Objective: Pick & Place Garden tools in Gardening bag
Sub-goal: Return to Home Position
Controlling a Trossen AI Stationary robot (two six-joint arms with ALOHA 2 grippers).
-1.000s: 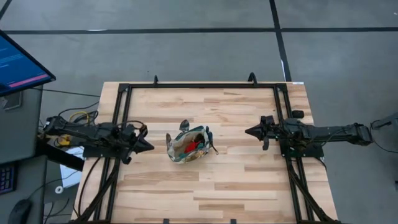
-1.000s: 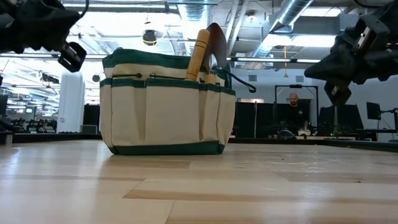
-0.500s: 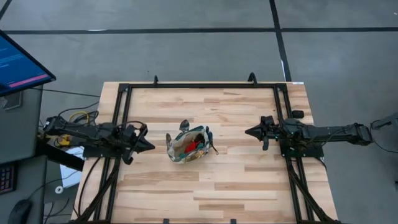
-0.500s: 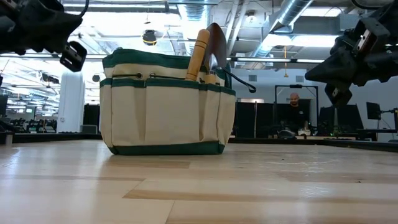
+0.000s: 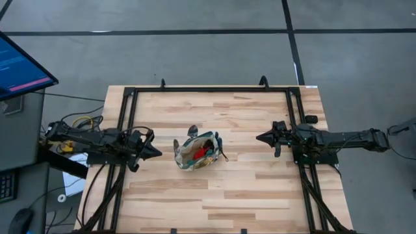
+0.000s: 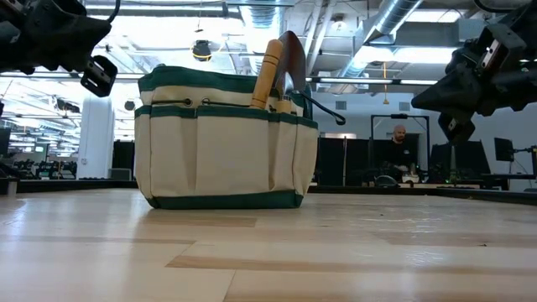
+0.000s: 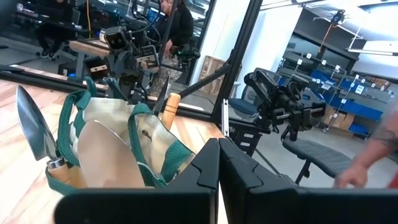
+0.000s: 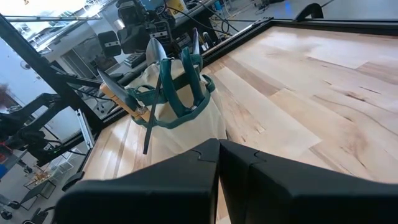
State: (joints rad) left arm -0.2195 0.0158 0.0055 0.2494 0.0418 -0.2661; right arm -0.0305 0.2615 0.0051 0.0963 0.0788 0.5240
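The beige gardening bag (image 5: 197, 152) with green trim stands upright on its base at the table's middle. It also shows in the low view (image 6: 225, 138). Trowel blades and a wooden handle (image 6: 268, 72) stick up out of it, and something red (image 5: 205, 151) lies inside. A trowel blade (image 7: 31, 127) stands in a side pocket. My left gripper (image 5: 156, 153) is shut and empty, raised to the bag's left. My right gripper (image 5: 259, 138) is shut and empty, raised to the bag's right. The pruning shears do not show apart.
A black frame (image 5: 195, 90) runs along the table's far and side edges. Bare wooden table (image 5: 221, 195) lies around the bag. A monitor (image 5: 19, 65) stands off the table's left. A person (image 6: 398, 151) sits far behind the table.
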